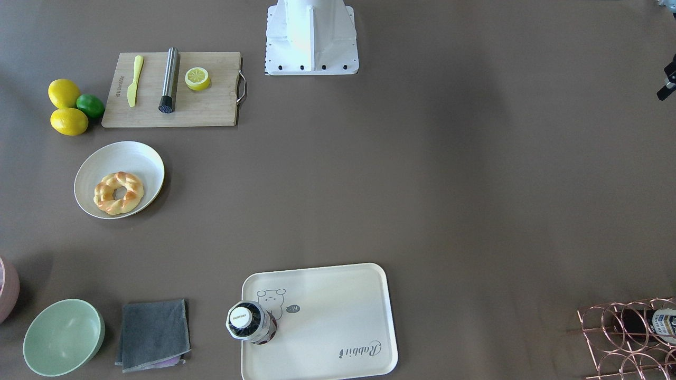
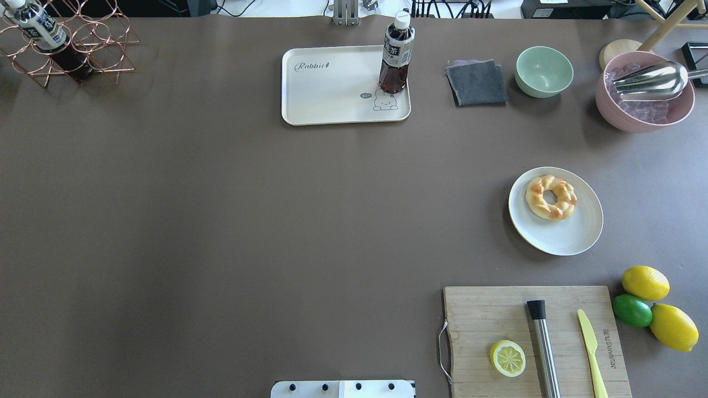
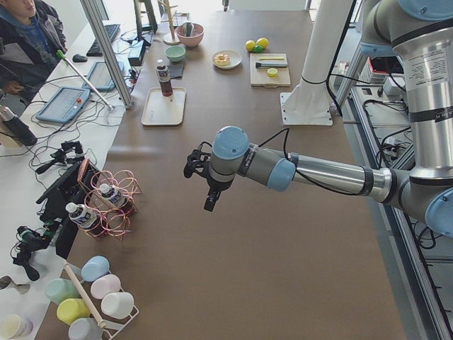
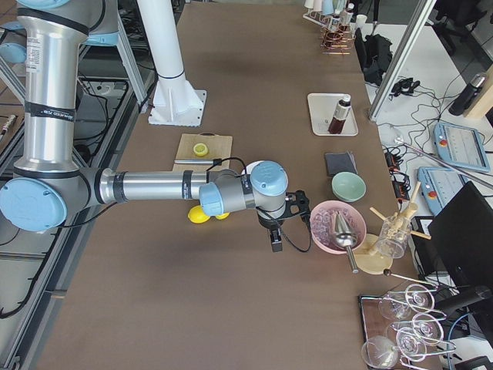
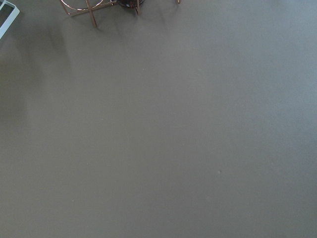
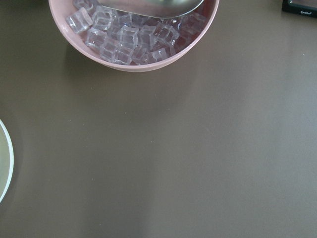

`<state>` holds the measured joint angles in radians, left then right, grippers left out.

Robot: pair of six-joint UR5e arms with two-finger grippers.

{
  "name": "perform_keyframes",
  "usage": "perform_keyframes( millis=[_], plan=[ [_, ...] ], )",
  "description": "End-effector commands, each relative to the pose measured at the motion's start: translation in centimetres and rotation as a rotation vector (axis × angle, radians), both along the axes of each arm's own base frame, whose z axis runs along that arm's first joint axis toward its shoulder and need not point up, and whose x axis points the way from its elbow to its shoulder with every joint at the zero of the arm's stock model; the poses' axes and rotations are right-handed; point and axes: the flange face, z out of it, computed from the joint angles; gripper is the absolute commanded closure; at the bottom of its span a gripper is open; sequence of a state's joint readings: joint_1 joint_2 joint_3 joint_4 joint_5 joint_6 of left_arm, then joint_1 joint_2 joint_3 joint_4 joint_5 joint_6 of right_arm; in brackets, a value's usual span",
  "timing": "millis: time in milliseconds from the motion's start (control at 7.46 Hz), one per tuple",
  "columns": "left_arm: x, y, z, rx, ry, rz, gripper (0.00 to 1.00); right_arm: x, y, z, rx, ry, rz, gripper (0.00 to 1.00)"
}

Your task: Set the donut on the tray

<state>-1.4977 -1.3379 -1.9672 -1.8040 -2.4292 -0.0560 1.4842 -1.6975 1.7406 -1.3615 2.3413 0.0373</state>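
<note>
Well apart: donut [image 2: 551, 197] in white bowl [image 2: 569, 237], tray [image 2: 332, 88] across open counter [image 2: 221, 221].
One bottle [image 2: 395, 61] crowds the tray's bear corner; left gripper [image 3: 210, 204], right gripper [image 4: 276, 243]: clenched or released, cannot tell.

Donut [image 2: 551, 197] lies in dish [image 2: 569, 237] on robot's right. Cutting board [image 2: 481, 315] sits nearer robot, w/ fruit [image 2: 645, 282] right of it. Tray [image 2: 332, 94] lies far side, approx centre; bottle [image 2: 396, 55] stands on its right end.

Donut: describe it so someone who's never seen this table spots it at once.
On the brown table, find the wooden cutting board on the robot's right. Past it sits a white bowl with the donut inside. It's a golden-brown braided ring, unlike the smooth lemons and lime nearby.
</note>
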Motion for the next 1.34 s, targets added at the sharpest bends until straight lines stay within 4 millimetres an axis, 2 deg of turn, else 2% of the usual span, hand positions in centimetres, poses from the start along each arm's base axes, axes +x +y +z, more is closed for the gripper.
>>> perform_keyframes(
  millis=[0, 134, 268, 402, 536, 670, 804, 1206],
  plan=[
    [0.0, 0.0, 0.2, -0.006, -0.005, -0.004, 0.03, -3.6, -0.4, -1.0, -0.023, -0.011, -0.025, 0.00],
    [0.0, 0.2, -0.1, -0.006, 0.004, 0.000, 0.03, -7.0, -1.2, -2.5, -0.052, -0.034, 0.006, 0.00],
    [0.0, 0.5, 0.2, -0.012, 0.005, 0.000, 0.03, -11.7, -2.8, -4.3, -0.097, -0.050, 0.044, 0.00],
    [0.1, 0.5, 0.3, -0.013, 0.005, 0.002, 0.03, -15.8, -3.4, -5.4, -0.108, -0.044, 0.052, 0.00],
    [0.2, 0.5, 0.3, -0.013, 0.005, 0.005, 0.03, -18.7, -3.5, -5.2, -0.114, -0.053, 0.053, 0.00],
    [0.2, 0.4, 0.3, -0.012, 0.004, 0.004, 0.03, -20.9, -3.1, -3.0, -0.087, -0.068, 0.025, 0.00],
    [0.2, 0.1, 0.0, -0.012, 0.004, 0.000, 0.03, -22.2, -2.6, -1.7, -0.099, -0.089, 0.033, 0.00],
    [0.3, 0.2, 0.4, -0.021, 0.003, 0.001, 0.03, -24.5, -2.0, -2.0, -0.103, -0.079, 0.039, 0.10]
  ],
)
